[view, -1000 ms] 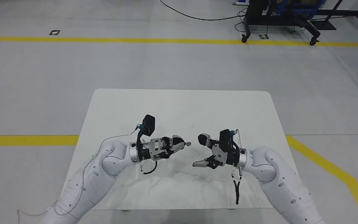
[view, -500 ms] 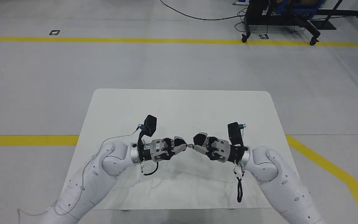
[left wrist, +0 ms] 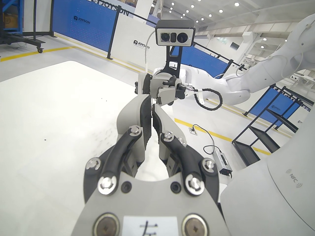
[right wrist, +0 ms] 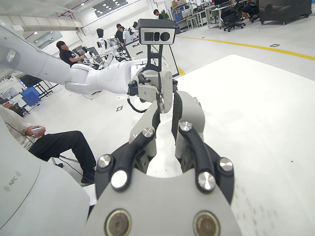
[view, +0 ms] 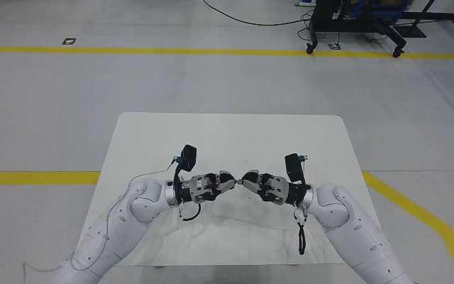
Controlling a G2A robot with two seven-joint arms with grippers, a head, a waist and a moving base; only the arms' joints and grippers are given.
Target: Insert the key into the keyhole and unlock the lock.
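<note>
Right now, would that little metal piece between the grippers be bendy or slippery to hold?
Probably stiff: the metal piece looks solid and flat. Its shiny surface suggests it could slip. It looks small and thin, so likely light.

Top view looks down; wrist views face each other, sharing the table [view: 142,135].

Between the meeting jaws a small silver piece [right wrist: 161,104], key or lock unclear, keyhole hidden

Tip to tip near the front middle: left gripper [view: 233,182] and right gripper [view: 247,179], each blocking the other's line ahead. Bare table [view: 227,135] lies open toward far edge and both sides.
</note>
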